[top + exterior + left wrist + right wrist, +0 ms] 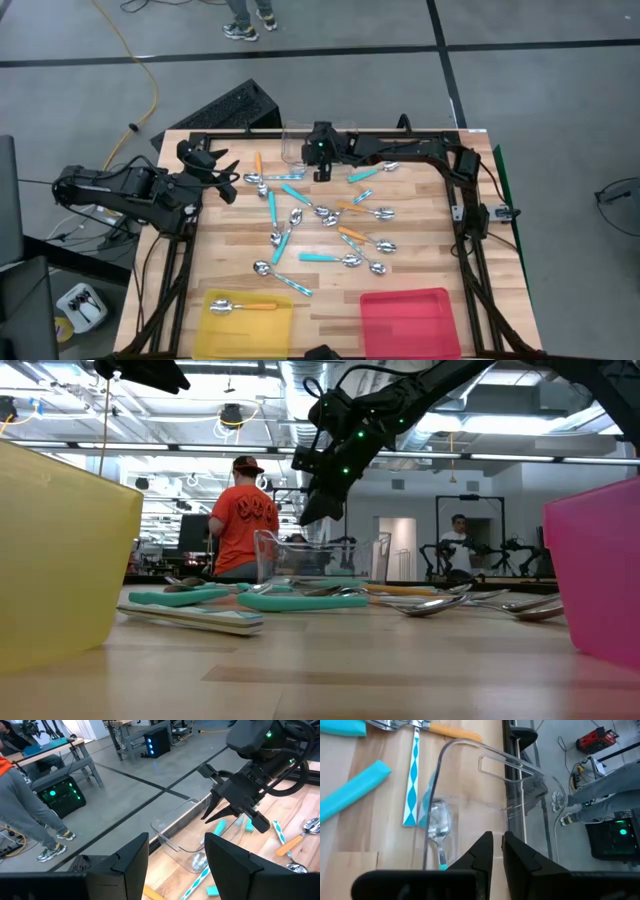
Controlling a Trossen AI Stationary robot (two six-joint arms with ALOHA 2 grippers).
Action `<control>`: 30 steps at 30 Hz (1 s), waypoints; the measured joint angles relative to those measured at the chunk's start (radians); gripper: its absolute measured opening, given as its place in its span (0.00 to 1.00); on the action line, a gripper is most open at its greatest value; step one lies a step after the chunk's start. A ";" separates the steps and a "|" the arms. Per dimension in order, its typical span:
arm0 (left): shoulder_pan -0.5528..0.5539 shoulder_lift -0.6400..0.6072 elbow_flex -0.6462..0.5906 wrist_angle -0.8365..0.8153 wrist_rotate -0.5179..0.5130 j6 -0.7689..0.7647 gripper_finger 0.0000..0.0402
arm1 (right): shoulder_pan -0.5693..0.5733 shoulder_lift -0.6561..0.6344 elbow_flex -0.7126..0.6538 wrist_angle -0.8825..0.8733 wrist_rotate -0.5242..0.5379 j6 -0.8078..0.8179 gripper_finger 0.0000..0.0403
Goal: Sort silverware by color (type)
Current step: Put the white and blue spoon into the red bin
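While the left gripper waits wide-fingered at the desk's edge, the right gripper, fingers narrow and empty, hangs over the clear tub where a teal spoon lies, apparently just dropped; next, fetch another spoon.

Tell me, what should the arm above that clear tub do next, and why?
Probably lift the right end effector straight up, away from the clear tub. A teal-handled spoon already lies inside the tub, the fingers hold nothing with only a narrow gap between them, and many spoons on the table are unsorted.
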 joint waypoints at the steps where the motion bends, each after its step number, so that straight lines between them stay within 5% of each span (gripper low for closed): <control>1: 0.000 0.000 0.000 0.000 0.000 0.000 0.45 | 0.000 0.000 0.000 0.000 0.000 0.000 0.16; 11: 0.000 0.000 0.000 0.000 0.042 0.000 0.45 | 0.029 -0.112 0.000 -0.046 -0.020 -0.025 0.16; 17: 0.000 0.000 0.000 0.000 0.162 0.007 0.45 | 0.080 -0.335 -0.001 -0.197 -0.030 -0.080 0.16; 24: 0.000 0.025 0.000 0.002 0.299 0.000 0.45 | 0.109 -0.593 0.001 -0.358 -0.201 0.061 0.16; 30: 0.000 0.116 0.000 0.018 0.424 0.047 0.45 | 0.108 -0.702 0.001 -0.484 -0.242 0.147 0.16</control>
